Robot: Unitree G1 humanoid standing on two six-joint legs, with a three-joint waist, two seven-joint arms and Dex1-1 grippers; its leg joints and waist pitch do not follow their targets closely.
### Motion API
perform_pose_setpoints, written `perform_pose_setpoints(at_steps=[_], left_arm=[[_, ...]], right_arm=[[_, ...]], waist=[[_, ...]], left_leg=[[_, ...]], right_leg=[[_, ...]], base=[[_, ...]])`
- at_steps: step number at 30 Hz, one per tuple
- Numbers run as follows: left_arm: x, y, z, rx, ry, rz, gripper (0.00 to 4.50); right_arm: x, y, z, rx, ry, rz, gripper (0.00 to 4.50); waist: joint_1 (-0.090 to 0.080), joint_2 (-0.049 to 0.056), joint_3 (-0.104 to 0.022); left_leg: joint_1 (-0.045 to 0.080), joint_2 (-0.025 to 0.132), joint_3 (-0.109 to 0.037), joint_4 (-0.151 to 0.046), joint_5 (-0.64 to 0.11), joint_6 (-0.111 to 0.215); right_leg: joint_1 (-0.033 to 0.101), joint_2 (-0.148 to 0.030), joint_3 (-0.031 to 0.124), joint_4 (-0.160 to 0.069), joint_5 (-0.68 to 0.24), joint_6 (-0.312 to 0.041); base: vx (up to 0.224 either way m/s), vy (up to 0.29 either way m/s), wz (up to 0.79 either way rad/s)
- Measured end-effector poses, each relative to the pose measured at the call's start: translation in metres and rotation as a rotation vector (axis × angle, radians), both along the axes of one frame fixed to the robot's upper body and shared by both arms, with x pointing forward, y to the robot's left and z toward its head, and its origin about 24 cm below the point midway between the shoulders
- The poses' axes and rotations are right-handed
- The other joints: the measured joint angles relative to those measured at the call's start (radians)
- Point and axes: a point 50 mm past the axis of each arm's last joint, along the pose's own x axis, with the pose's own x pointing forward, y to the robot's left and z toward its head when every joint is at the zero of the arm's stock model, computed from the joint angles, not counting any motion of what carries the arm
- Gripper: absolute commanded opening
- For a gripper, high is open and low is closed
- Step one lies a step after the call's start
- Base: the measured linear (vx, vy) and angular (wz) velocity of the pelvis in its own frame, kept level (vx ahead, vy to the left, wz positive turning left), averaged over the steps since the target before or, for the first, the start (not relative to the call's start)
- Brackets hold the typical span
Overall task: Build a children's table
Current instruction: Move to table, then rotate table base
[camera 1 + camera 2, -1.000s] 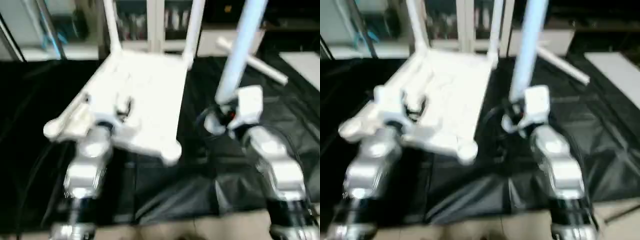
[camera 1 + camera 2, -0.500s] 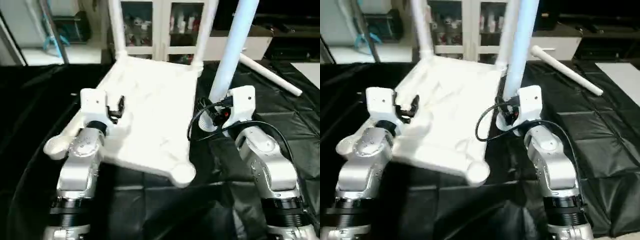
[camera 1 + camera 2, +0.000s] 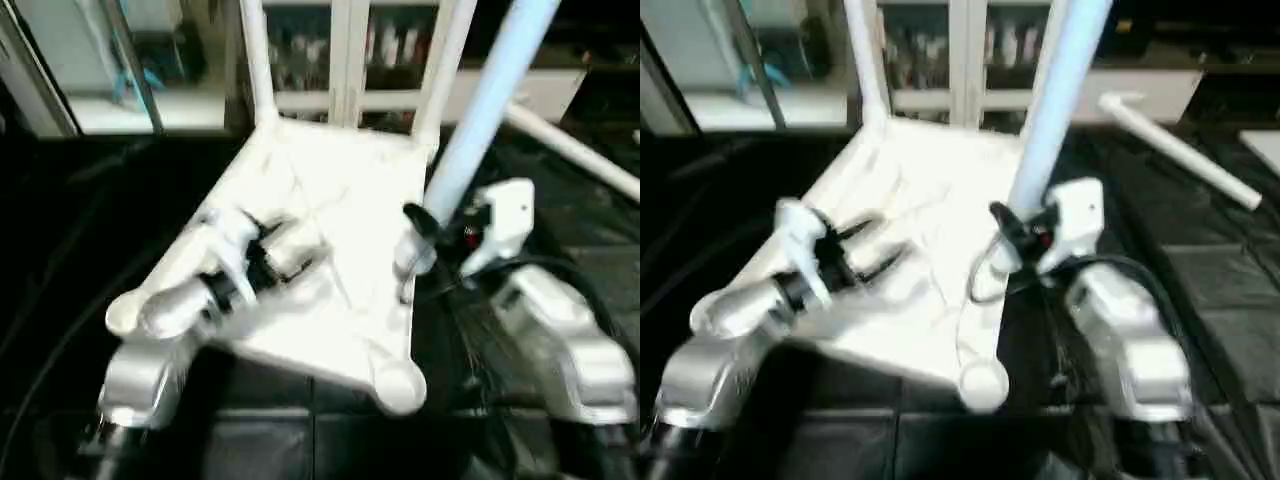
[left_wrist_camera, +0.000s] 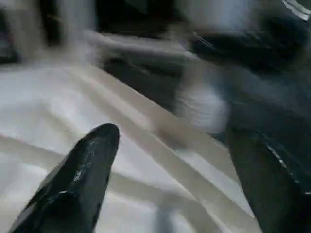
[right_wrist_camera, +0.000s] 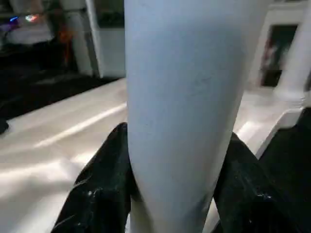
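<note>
While the white tabletop [image 3: 320,250] lies upside down on the black-covered work table [image 3: 80,230], its ribbed underside faces up. Two white legs already stand in its far corners, the far-left leg [image 3: 255,60] and the far-right leg [image 3: 443,65]. The two near corner sockets have no leg in them: the near-left socket [image 3: 122,315] and the near-right socket [image 3: 398,385].

A third leg [image 3: 480,110] is held tilted, just above the right edge of the tabletop, about halfway along it. The right gripper [image 3: 1012,228] has this leg near its lower end. In the right wrist view its two black fingers [image 5: 97,189] press on both sides of the white tube [image 5: 184,107], so the grip is tight around it.

The left gripper [image 3: 872,248] is over the left half of the tabletop. Its fingers point across the ribs toward the middle. In the left wrist view the two black fingers [image 4: 77,179] stand wide apart and hold nothing, with the white ribs [image 4: 160,155] under them.

A fourth leg [image 3: 1180,150] lies flat on the black cover, well apart from the tabletop, at the far right. Behind the work table stands a cabinet with glass doors [image 3: 340,45].
</note>
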Motion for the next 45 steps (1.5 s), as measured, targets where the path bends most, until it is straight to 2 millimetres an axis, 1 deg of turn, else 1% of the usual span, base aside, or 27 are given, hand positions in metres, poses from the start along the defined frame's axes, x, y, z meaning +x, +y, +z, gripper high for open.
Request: perform_pose_setpoints(at_steps=[1,3,4,5,7,9,12,15,16,17,18,19,21,22,24,26,27,28,29,34,36,39,40,42,44,45], left_arm=[[-0.002,0.005,-0.004,0.046,0.025,-0.06,4.37],[-0.006,0.011,-0.009,0.097,0.062,-0.14,4.37],[-0.007,0.011,-0.012,0.119,0.08,-0.18,4.37],[-0.008,0.01,-0.014,0.132,0.085,-0.205,4.37],[-0.009,0.007,-0.018,0.171,0.083,-0.261,4.37],[-0.009,0.007,-0.024,0.231,0.1,-0.322,4.37],[-0.007,0.006,-0.03,0.269,0.13,-0.371,4.37],[-0.001,-0.001,-0.031,0.287,0.118,-0.406,4.37],[0.001,-0.002,-0.032,0.298,0.114,-0.416,4.22],[0.001,-0.004,-0.034,0.308,0.116,-0.426,4.03],[0.002,-0.004,-0.036,0.323,0.119,-0.437,4.03],[0.003,-0.006,-0.039,0.35,0.119,-0.449,4.03],[0.007,-0.007,-0.043,0.398,0.113,-0.464,3.77],[0.01,-0.006,-0.043,0.419,0.108,-0.468,3.66],[0.013,-0.006,-0.043,0.463,0.099,-0.483,3.57],[0.015,-0.007,-0.044,0.485,0.092,-0.497,3.4],[0.016,-0.008,-0.045,0.491,0.093,-0.497,3.4],[0.016,-0.008,-0.046,0.493,0.097,-0.494,3.21],[0.018,-0.01,-0.046,0.492,0.096,-0.496,3.13],[0.02,-0.018,-0.044,0.486,0.083,-0.544,2.76],[0.02,-0.018,-0.043,0.49,0.086,-0.563,2.52],[0.021,-0.017,-0.042,0.519,0.084,-0.588,2.33],[0.021,-0.017,-0.041,0.534,0.083,-0.6,2.33],[0.021,-0.015,-0.041,0.557,0.083,-0.607,2.08],[0.021,-0.012,-0.041,0.573,0.086,-0.61,1.96],[0.021,-0.012,-0.041,0.575,0.087,-0.615,1.79]], right_arm=[[-0.003,-0.004,0.0,-0.011,0.011,0.046,1.82],[-0.009,-0.007,0.002,-0.031,0.022,0.115,1.82],[-0.011,-0.008,0.003,-0.038,0.026,0.148,1.82],[-0.012,-0.008,0.004,-0.043,0.027,0.168,1.82],[-0.016,-0.006,0.005,-0.064,0.033,0.213,1.82],[-0.021,-0.007,0.001,-0.083,0.055,0.241,1.82],[-0.027,-0.006,-0.003,-0.081,0.081,0.271,1.82],[-0.032,-0.004,-0.004,-0.088,0.092,0.286,1.82],[-0.033,-0.003,-0.003,-0.094,0.09,0.296,1.82],[-0.034,-0.002,-0.002,-0.097,0.086,0.298,1.82],[-0.034,-0.002,-0.001,-0.099,0.084,0.299,1.82],[-0.035,-0.002,-0.001,-0.105,0.082,0.299,1.82],[-0.038,-0.003,-0.001,-0.111,0.085,0.298,1.82],[-0.039,-0.003,-0.003,-0.113,0.091,0.299,1.82],[-0.041,-0.004,-0.004,-0.113,0.098,0.298,1.82],[-0.041,-0.004,-0.004,-0.115,0.098,0.297,1.82],[-0.041,-0.004,-0.004,-0.116,0.098,0.297,1.82],[-0.041,-0.004,-0.004,-0.117,0.098,0.295,1.82],[-0.041,-0.005,-0.004,-0.119,0.099,0.294,1.82],[-0.041,-0.005,-0.004,-0.126,0.097,0.291,1.82],[-0.041,-0.006,-0.003,-0.13,0.092,0.293,1.82],[-0.041,-0.006,-0.002,-0.134,0.084,0.293,1.82],[-0.041,-0.006,-0.002,-0.137,0.083,0.292,1.82],[-0.041,-0.006,-0.003,-0.139,0.084,0.292,1.82],[-0.041,-0.006,-0.003,-0.141,0.085,0.291,1.82],[-0.041,-0.006,-0.003,-0.143,0.086,0.29,1.82]], waist=[[-0.003,0.002,0.001],[-0.011,0.003,0.002],[-0.014,0.005,0.005],[-0.016,0.005,0.007],[-0.016,0.005,0.012],[-0.016,0.006,0.014],[-0.018,0.011,0.015],[-0.02,0.011,0.015],[-0.021,0.011,0.015],[-0.021,0.016,0.015],[-0.023,0.016,0.015],[-0.023,0.021,0.015],[-0.026,0.023,0.015],[-0.026,0.023,0.015],[-0.028,0.025,0.014],[-0.03,0.026,0.014],[-0.032,0.026,0.014],[-0.035,0.026,0.013],[-0.038,0.026,0.013],[-0.039,0.031,0.011],[-0.038,0.031,0.011],[-0.038,0.031,0.011],[-0.038,0.031,0.011],[-0.039,0.031,0.011],[-0.042,0.032,0.011],[-0.043,0.032,0.011]], left_leg=[[0.003,0.011,0.009,-0.003,0.001,0.003],[0.009,0.021,0.025,-0.004,0.006,0.001],[0.019,0.026,0.033,-0.006,0.006,-0.001],[0.026,0.029,0.04,-0.009,0.005,-0.001],[0.039,0.031,0.047,-0.02,0.005,-0.001],[0.047,0.031,0.049,-0.03,0.006,-0.001],[0.045,0.031,0.051,-0.036,0.007,-0.004],[0.042,0.031,0.055,-0.035,0.009,-0.005],[0.042,0.031,0.058,-0.035,0.009,-0.005],[0.043,0.031,0.059,-0.035,0.009,-0.005],[0.045,0.031,0.063,-0.035,0.009,-0.005],[0.046,0.031,0.066,-0.035,0.009,-0.005],[0.046,0.031,0.069,-0.035,0.009,-0.004],[0.046,0.031,0.07,-0.035,0.009,-0.004],[0.046,0.031,0.071,-0.035,0.009,-0.003],[0.046,0.031,0.072,-0.035,0.013,0.003],[0.046,0.031,0.073,-0.035,0.013,0.003],[0.046,0.031,0.073,-0.035,0.013,0.003],[0.046,0.031,0.073,-0.035,0.013,0.003],[0.045,0.032,0.073,-0.037,0.013,0.003],[0.045,0.033,0.073,-0.04,0.013,0.004],[0.045,0.033,0.073,-0.042,0.014,0.004],[0.045,0.033,0.073,-0.042,0.014,0.004],[0.045,0.034,0.074,-0.043,0.014,0.004],[0.045,0.034,0.074,-0.043,0.014,0.004],[0.045,0.034,0.074,-0.043,0.014,0.004]], right_leg=[[0.005,0.002,-0.005,-0.008,0.005,-0.007],[0.012,0.001,-0.007,-0.009,0.009,-0.014],[0.021,0.001,-0.007,-0.013,0.012,-0.019],[0.027,0.0,-0.006,-0.017,0.013,-0.02],[0.038,-0.002,-0.005,-0.028,0.011,-0.016],[0.041,-0.002,-0.006,-0.042,0.01,-0.015],[0.045,-0.002,-0.006,-0.054,0.011,-0.017],[0.042,-0.004,-0.005,-0.058,0.015,-0.023],[0.041,-0.006,-0.005,-0.058,0.015,-0.023],[0.041,-0.007,-0.005,-0.058,0.016,-0.025],[0.04,-0.01,-0.006,-0.058,0.016,-0.025],[0.04,-0.012,-0.007,-0.058,0.016,-0.025],[0.04,-0.014,-0.006,-0.058,0.016,-0.025],[0.04,-0.014,-0.006,-0.059,0.016,-0.025],[0.039,-0.015,-0.006,-0.059,0.017,-0.026],[0.039,-0.015,-0.006,-0.058,0.028,-0.035],[0.039,-0.016,-0.006,-0.059,0.033,-0.037],[0.039,-0.016,-0.006,-0.059,0.036,-0.037],[0.039,-0.016,-0.006,-0.059,0.038,-0.037],[0.038,-0.016,-0.007,-0.058,0.04,-0.037],[0.037,-0.015,-0.008,-0.059,0.039,-0.036],[0.036,-0.015,-0.009,-0.06,0.037,-0.034],[0.036,-0.015,-0.009,-0.06,0.037,-0.034],[0.036,-0.015,-0.009,-0.06,0.037,-0.034],[0.036,-0.015,-0.008,-0.06,0.037,-0.034],[0.036,-0.015,-0.008,-0.06,0.037,-0.034]], base=[[-0.074,-0.015,0.04],[-0.08,-0.01,0.05],[-0.09,0.007,0.03],[-0.09,0.007,0.03],[-0.089,0.013,0.02],[-0.087,0.015,-0.01],[-0.036,0.017,-0.05],[0.0,0.0,0.0],[0.0,0.0,0.0],[0.0,0.0,0.0],[0.0,0.0,0.0],[0.0,0.0,0.0],[0.0,0.0,0.0],[0.0,0.0,0.0],[0.0,0.0,0.0],[0.0,0.0,0.0],[0.0,0.0,0.0],[0.0,0.0,0.0],[0.0,0.0,0.0],[0.052,-0.009,0.02],[0.029,-0.004,0.0],[0.0,0.0,0.0],[0.0,0.0,0.0],[0.0,0.0,0.0],[0.0,0.0,0.0],[0.0,0.0,0.0]])
